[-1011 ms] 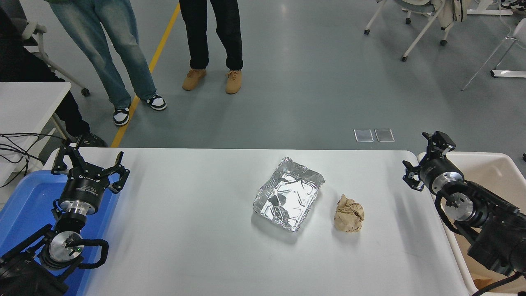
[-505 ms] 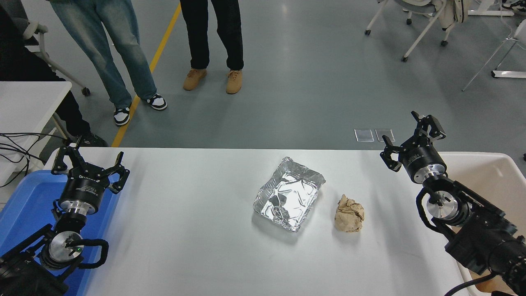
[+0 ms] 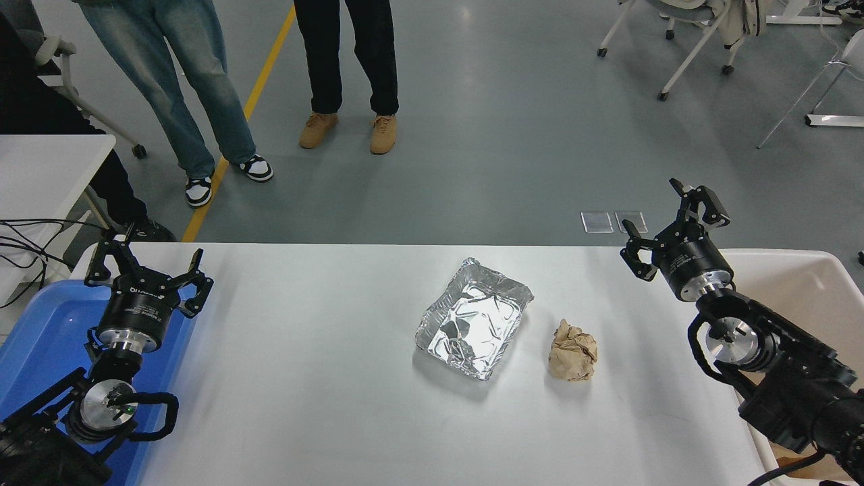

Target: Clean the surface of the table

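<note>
The white table surface [image 3: 304, 378] spans most of the lower view. On it lie a crumpled silver foil tray [image 3: 474, 317] near the middle and a crumpled ball of brown paper [image 3: 573, 351] just right of it. My right gripper [image 3: 673, 219] is open and empty, raised over the table's far right corner, up and right of the paper ball. My left gripper [image 3: 145, 266] is open and empty, parked at the lower left over the blue bin.
A blue bin [image 3: 40, 337] stands at the table's left edge and a cream bin [image 3: 810, 283] at its right edge. A smaller white table [image 3: 47, 169] with cables is at far left. Two people's legs [image 3: 344, 67] stand beyond the far side; chairs at top right.
My right gripper has swung from over the cream bin leftward and up to the table's far right corner. The left arm, the tray and the paper ball have not moved.
</note>
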You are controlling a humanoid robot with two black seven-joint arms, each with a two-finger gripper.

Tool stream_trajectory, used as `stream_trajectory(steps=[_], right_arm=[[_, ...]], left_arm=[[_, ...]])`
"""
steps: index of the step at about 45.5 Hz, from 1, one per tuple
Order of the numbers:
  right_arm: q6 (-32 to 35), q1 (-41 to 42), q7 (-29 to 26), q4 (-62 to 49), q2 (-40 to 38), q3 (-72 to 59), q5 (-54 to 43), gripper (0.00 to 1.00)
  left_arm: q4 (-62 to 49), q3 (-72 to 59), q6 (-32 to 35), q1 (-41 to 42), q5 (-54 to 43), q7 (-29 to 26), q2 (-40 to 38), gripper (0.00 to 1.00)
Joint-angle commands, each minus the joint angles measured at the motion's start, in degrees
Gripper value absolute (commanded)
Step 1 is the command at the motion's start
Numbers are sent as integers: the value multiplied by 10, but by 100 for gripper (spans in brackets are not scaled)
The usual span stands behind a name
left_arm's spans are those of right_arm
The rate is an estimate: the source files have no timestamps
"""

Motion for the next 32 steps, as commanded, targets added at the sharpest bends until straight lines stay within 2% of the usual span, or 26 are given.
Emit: stream_trajectory(steps=[1, 6, 12, 22, 32], right_arm=[[2, 59, -55, 27, -19, -101, -6, 99], [4, 81, -86, 46, -33, -124, -9, 99], [6, 113, -99, 80, -55, -172, -42, 99], [5, 168, -110, 126, -71, -243, -166, 99], [1, 187, -120, 161, -66, -282, -233, 99]], left_arm=[[0, 0, 0, 0, 0, 0, 0, 99], [0, 0, 0, 0, 0, 0, 0, 99], [0, 0, 0, 0, 0, 0, 0, 99], [0, 0, 0, 0, 0, 0, 0, 99], [0, 0, 0, 0, 0, 0, 0, 99]])
